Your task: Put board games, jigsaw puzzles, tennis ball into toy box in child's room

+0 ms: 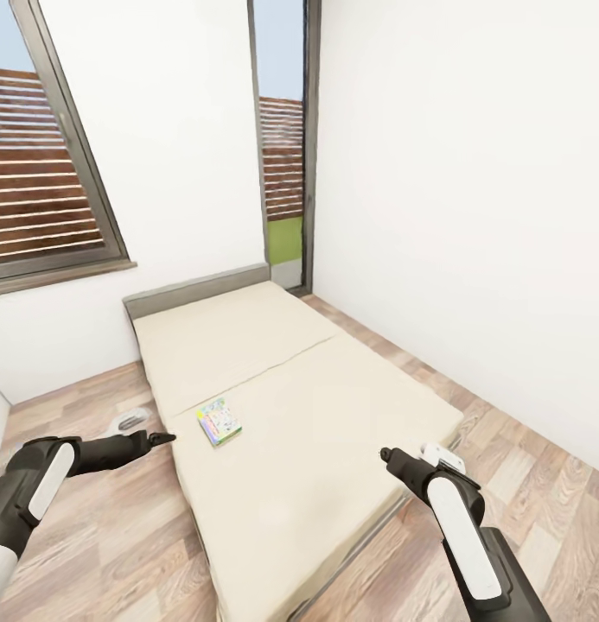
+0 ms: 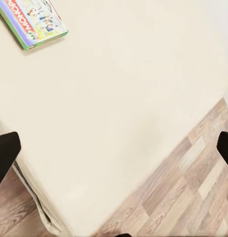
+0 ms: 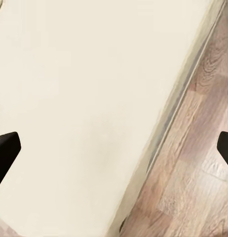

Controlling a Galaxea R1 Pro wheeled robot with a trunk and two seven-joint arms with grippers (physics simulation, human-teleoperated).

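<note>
Grippers nearest: left gripper (image 1: 165, 438) and right gripper (image 1: 387, 454) both released, empty, over the bed (image 1: 334, 406). Farther on, Monopoly board game (image 1: 219, 421) flat on the sheet; likely light, stiff, slick; best pinched across an edge.

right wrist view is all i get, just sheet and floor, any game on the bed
observer: Yes, one board game lies flat on the bed, near the edge on the robot's left.
operator: which arm is closer
observer: The left gripper; in the head view its tip sits just beside the box, not touching.
operator: is it open
observer: Yes, the left wrist view shows its fingers spread wide, gripping nothing.
</note>
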